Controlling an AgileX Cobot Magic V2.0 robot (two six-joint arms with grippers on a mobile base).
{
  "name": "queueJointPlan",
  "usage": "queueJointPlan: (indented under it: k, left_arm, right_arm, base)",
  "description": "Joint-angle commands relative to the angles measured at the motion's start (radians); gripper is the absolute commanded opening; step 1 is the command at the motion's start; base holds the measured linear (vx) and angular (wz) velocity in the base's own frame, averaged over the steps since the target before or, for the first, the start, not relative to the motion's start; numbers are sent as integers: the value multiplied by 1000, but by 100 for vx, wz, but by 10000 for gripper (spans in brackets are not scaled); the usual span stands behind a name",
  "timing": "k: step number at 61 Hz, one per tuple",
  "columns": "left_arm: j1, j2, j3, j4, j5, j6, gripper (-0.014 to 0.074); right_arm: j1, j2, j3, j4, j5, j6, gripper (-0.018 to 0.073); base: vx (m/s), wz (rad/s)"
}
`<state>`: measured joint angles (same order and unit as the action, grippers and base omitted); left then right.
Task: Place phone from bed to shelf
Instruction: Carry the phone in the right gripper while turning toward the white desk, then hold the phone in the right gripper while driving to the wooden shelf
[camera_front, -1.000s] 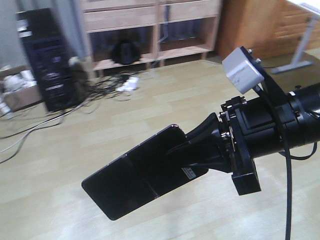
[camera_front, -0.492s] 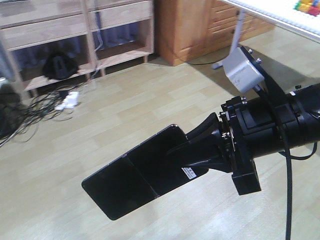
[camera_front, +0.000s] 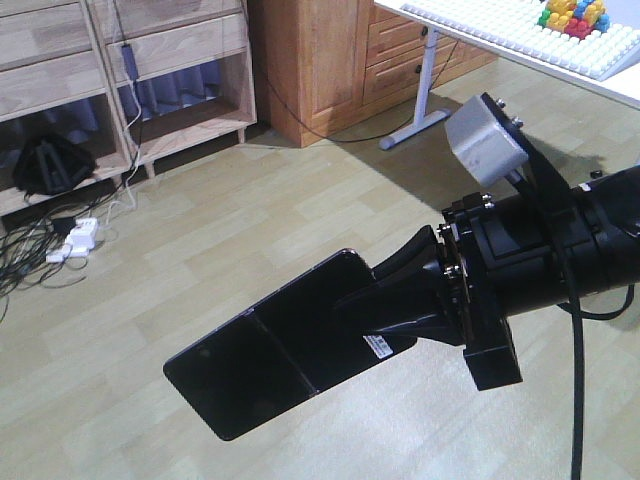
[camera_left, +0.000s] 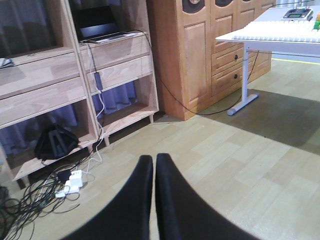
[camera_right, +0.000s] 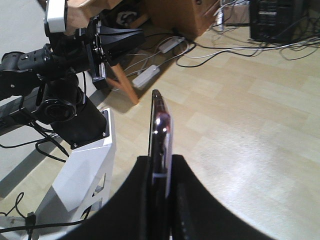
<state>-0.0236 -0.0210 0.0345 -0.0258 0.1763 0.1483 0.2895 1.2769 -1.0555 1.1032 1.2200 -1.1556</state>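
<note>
Nearest, my right claw (camera_right: 161, 170) is clamped on one short end of the phone (camera_front: 270, 360), which juts out on edge above the floor (camera_front: 200, 230) with most of its length unsupported. Thin, stiff, glossy and probably light, it may slip or pivot and looks fragile at the crease, so the flat faces near the end suit the hold. My left claw (camera_left: 154, 172) is pressed together, empty. Beyond, the shelf (camera_left: 45, 82) stands well apart.
</note>
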Motion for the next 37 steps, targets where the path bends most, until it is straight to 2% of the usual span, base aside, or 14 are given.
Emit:
queueJointPlan:
  k: [1,37]
  left_arm:
    - [1,-4,-23,-9,-71,-6,1]
    - [1,-4,-23,-9,-71,-6,1]
  right_arm:
    - [-3,-28,-28,86,66,-4,-2]
    - [-3,-28,-28,86,66,-4,-2]
  base:
    - [35,-8]
    - [38,-2]
